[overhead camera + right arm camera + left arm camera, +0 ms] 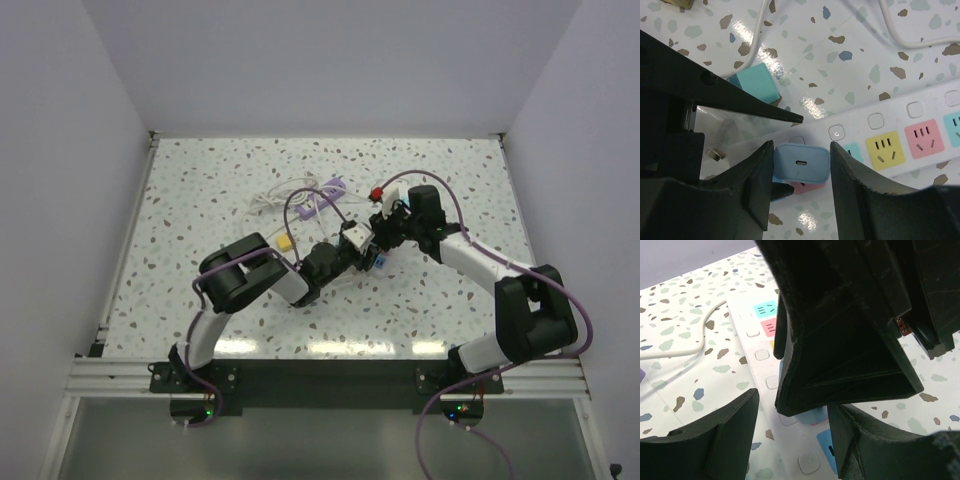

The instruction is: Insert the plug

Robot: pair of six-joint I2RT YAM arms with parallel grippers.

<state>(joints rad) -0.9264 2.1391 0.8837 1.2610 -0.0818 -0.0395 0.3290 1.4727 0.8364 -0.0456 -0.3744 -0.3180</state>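
Right pincer [800, 150] tight around blue plug [801, 166]

In your right wrist view, the long white power strip [935, 107] runs off the right edge. The socket beneath the light-blue square plug [801, 156] is hidden by the plug and by the right gripper [801, 167] clamped on it. In your left wrist view, that gripper's black body covers part of the strip, and only a sliver of the plug shows at lower centre. You cannot tell whether the left gripper [794, 405] touches the strip.

glossy tabletop [805, 60], smooth plastic plug [801, 161], pwr strip [920, 107]
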